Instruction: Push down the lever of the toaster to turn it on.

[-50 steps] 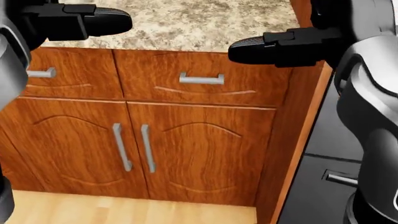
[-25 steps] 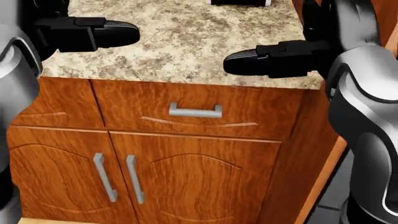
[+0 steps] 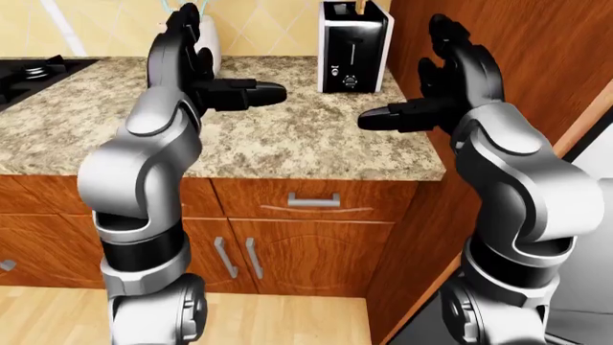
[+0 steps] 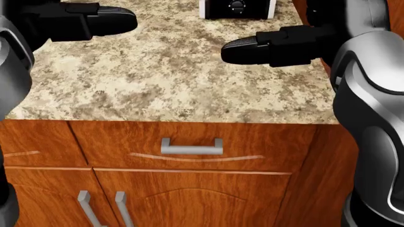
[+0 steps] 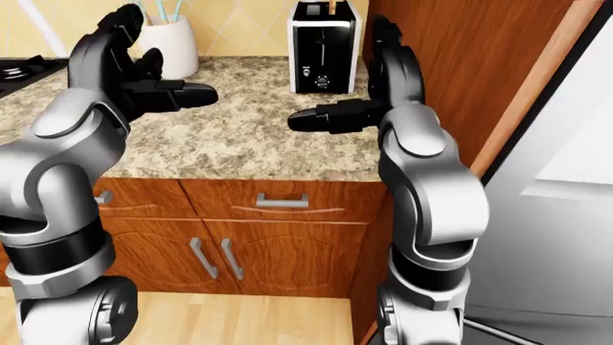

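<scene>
The toaster [image 3: 353, 47] is black with white sides. It stands on the granite counter [image 3: 287, 147] at the top of the left-eye view, against the wooden side wall. A dark vertical lever slot [image 3: 351, 52] runs down its face above round knobs; the lever itself is too small to make out. Only its base [image 4: 237, 6] shows in the head view. My left hand [image 3: 209, 72] is open and raised over the counter, left of the toaster and short of it. My right hand [image 3: 422, 80] is open and empty, just below and right of the toaster, not touching it.
A white utensil holder [image 5: 170, 43] stands left of the toaster. A black stove [image 3: 29, 72] lies at the far left. A tall wooden cabinet wall [image 3: 498, 29] bounds the counter's right side, with a grey fridge [image 5: 565, 180] beyond. A drawer with a metal handle [image 4: 191, 146] sits below the counter edge.
The whole head view has shifted: the counter slid down the picture and the toaster's base came into view at the top. Both hands stay open and raised.
</scene>
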### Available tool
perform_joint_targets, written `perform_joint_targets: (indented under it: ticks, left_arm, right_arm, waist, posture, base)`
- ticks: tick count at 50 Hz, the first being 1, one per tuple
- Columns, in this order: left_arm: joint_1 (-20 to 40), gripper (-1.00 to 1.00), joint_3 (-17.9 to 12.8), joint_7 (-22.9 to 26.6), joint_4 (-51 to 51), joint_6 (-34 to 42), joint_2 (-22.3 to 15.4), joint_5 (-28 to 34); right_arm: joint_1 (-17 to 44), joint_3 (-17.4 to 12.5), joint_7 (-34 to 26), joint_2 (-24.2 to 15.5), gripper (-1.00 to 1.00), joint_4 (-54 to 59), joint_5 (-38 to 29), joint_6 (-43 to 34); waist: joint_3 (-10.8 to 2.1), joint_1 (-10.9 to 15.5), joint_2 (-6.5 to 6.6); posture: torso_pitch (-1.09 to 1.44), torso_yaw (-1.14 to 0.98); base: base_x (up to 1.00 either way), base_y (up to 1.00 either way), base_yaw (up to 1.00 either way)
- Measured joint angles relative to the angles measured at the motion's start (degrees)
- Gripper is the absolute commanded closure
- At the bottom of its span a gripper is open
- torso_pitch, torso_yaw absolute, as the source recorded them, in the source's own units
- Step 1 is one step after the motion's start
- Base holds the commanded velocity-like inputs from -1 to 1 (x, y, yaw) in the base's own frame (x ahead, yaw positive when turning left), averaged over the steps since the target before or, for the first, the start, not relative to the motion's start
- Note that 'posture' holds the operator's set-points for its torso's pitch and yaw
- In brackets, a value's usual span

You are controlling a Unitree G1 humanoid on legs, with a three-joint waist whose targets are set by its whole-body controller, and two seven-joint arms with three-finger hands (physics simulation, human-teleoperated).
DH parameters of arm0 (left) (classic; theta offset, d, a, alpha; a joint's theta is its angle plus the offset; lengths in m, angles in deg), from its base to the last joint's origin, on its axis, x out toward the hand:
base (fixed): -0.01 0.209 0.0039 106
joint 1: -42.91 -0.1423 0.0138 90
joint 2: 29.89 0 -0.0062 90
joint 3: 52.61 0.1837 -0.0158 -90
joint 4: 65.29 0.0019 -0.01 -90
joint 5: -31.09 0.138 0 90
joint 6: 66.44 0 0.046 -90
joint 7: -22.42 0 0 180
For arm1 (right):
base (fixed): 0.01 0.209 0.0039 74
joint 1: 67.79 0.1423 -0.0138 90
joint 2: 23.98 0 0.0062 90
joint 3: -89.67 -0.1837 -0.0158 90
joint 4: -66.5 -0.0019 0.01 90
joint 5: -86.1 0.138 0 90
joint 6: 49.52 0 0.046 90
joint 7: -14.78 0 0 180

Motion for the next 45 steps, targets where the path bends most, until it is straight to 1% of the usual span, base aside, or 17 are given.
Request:
perform_joint_targets:
  ticks: [2,5,8,10,13,15,16,17,19,23,28,29,32,36,37,42,45]
  left_arm:
    - [-0.7,-1.0,0.9,0.1,1.7,1.1,0.3,-0.3]
    - [-0.8,-1.0,0.8,0.1,1.8,2.0,0.2,-0.4]
    - [-0.4,-1.0,0.2,-0.1,0.4,2.0,-0.1,-0.3]
    - [-0.1,-1.0,0.0,-0.3,-0.3,1.8,-0.1,-0.3]
    - [0.0,-1.0,0.2,-0.2,-0.3,1.2,0.0,-0.4]
    - [0.0,-1.0,0.3,-0.2,0.1,1.2,0.0,-0.5]
    - [0.0,-1.0,0.2,-0.2,0.2,1.2,-0.2,-0.4]
    - [-0.6,-1.0,-0.2,-0.3,0.2,1.2,-0.4,-0.4]
    - [-1.4,-1.0,-0.8,-0.5,0.5,1.7,-0.5,-0.1]
    - [-0.8,-1.0,-0.7,-0.8,1.0,1.7,-0.5,0.1]
    - [-0.4,-1.0,-0.5,-0.7,0.3,1.4,-0.5,-0.2]
    - [-0.5,-1.0,-0.5,-0.7,0.1,1.3,-0.5,-0.2]
    - [-0.3,-1.0,-0.5,-0.7,-0.1,1.3,-0.6,-0.4]
    - [-1.1,-1.0,-0.6,-0.7,0.5,1.5,-0.6,-0.3]
    - [-1.4,-1.0,-0.6,-0.7,0.9,1.9,-0.6,-0.3]
    - [-0.4,-1.0,-0.5,-0.8,0.8,2.3,-0.8,-0.1]
    - [1.0,-1.0,-0.5,-0.7,-0.5,1.3,-0.9,-0.2]
  right_arm:
    - [-0.9,-0.3,0.1,0.1,-1.0,0.9,-0.1,-0.9]
    - [-0.5,-0.2,0.3,0.2,-1.0,1.0,-0.2,-1.2]
    - [-0.5,0.2,0.3,0.4,-1.0,-0.1,0.0,-1.0]
    - [-0.4,0.2,0.3,0.4,-1.0,-0.2,0.2,-0.9]
    - [-0.3,0.0,0.4,0.3,-1.0,-0.3,0.1,-1.0]
    - [-0.1,0.0,0.4,0.3,-1.0,0.1,0.0,-0.8]
    - [0.1,0.2,0.4,0.5,-1.0,0.2,0.0,-0.6]
    - [-0.2,0.6,0.4,1.0,-1.0,0.2,0.1,-0.5]
    - [-0.8,1.4,0.1,1.3,-1.0,0.4,0.7,-1.0]
    - [-0.3,1.1,-0.1,1.0,-1.0,0.9,1.0,-1.3]
    - [0.1,0.8,0.1,1.0,-1.0,-0.2,0.9,-0.4]
    - [0.0,0.7,0.1,1.0,-1.0,-0.2,1.0,-0.5]
    - [0.7,0.5,0.1,0.7,-1.0,0.4,1.1,-0.8]
    - [0.2,0.7,0.2,0.8,-1.0,1.4,1.4,-0.2]
    - [-0.1,0.9,0.1,0.7,-1.0,1.9,1.6,-0.3]
    - [0.4,0.2,0.0,0.1,-1.0,1.6,1.8,-0.6]
    - [1.6,-0.1,0.3,-0.2,-1.0,0.8,1.6,0.1]
  waist:
    - [-0.57,-0.5,-0.26]
    - [-0.6,-0.5,1.2]
    - [-0.57,-0.4,1.47]
    - [-0.8,-0.5,2.22]
    - [-0.56,-1.0,4.38]
    - [-0.57,-1.3,6.53]
    - [-0.89,-1.1,7.77]
    - [-0.64,-0.8,7.14]
    - [-0.06,-0.7,6.62]
    - [-0.12,-0.5,4.07]
    - [-0.27,0.2,2.02]
    - [-0.23,0.3,1.95]
    - [0.18,0.2,3.23]
    - [1.17,0.7,2.18]
    - [1.3,0.8,2.18]
    - [-0.12,1.2,2.61]
    - [-0.91,1.0,1.7]
  posture:
    - [0.0,0.0]
    - [0.0,0.0]
    - [0.0,0.0]
    - [0.0,0.0]
    - [0.0,0.0]
    - [0.0,0.0]
    - [0.0,0.0]
    - [0.0,0.0]
    - [0.0,0.0]
    - [0.0,0.0]
    - [0.0,0.0]
    - [0.0,0.0]
    - [0.0,0.0]
    - [0.0,0.0]
    - [0.0,0.0]
    - [0.0,0.0]
    - [0.0,0.0]
  base:
    - [0.07,0.15,0.0]
    - [0.08,0.25,0.0]
    - [0.1,0.39,0.0]
    - [0.11,0.39,0.0]
    - [0.11,0.4,0.0]
    - [0.12,0.41,0.0]
    - [0.12,0.41,0.0]
    - [0.12,0.41,0.0]
    - [0.11,0.42,0.0]
    - [0.12,0.41,0.0]
    - [0.13,0.35,0.0]
    - [0.09,0.0,0.0]
    - [0.0,0.0,0.0]
    - [0.16,0.0,0.0]
    - [0.3,-0.01,0.0]
    - [0.32,-0.05,0.0]
    - [0.08,-0.01,0.0]
